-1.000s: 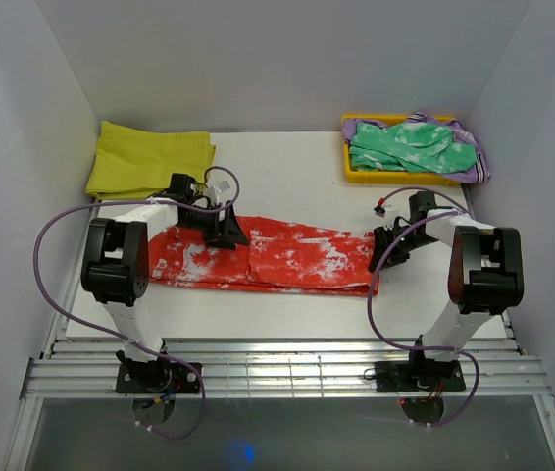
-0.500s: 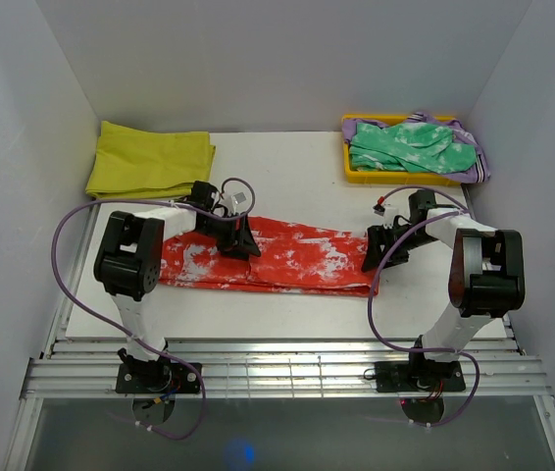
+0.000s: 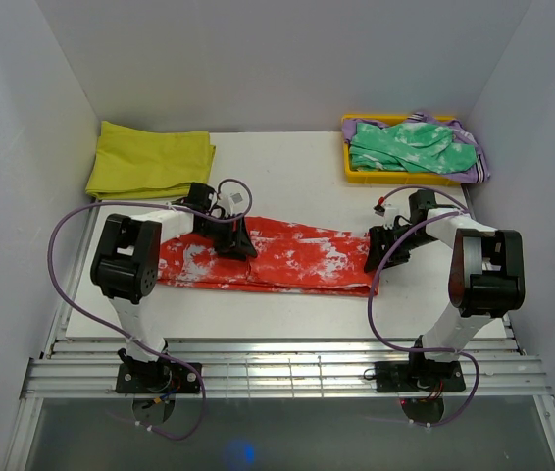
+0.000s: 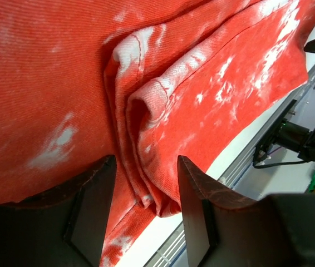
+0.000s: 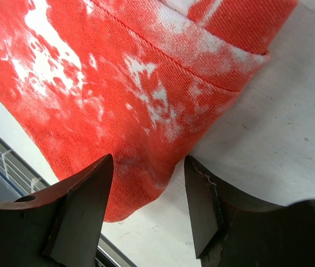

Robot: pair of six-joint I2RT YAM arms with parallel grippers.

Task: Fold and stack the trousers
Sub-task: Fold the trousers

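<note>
1. Found trousers [image 3: 287, 257] folded lengthwise into a long strip, laid L–R across mid worktop [image 3: 297, 177], btwn the two arms.
2. Saw L gripper [image 3: 236, 238] open, set astride a bunched seam ridge near strip's middle (wrist cam). Gripped nothing.
3. Saw R gripper [image 3: 380, 250] open too, low over strip's right-end corner, w/ cloth btwn the jaws. Pinched nothing any more.
4. Judged step in hand: prob. taking hold with L only, R having just let go, to fold strip across its length.
5. To do it well: needed to press down to worktop before closing, to catch every ply and not just the top one, esp. at L, w/ several plies at that ridge.
6. Needed any new R bite well inside corner, not at its tip, to avoid slip.
7. Needed level, slow lift, to land edges square.
</note>
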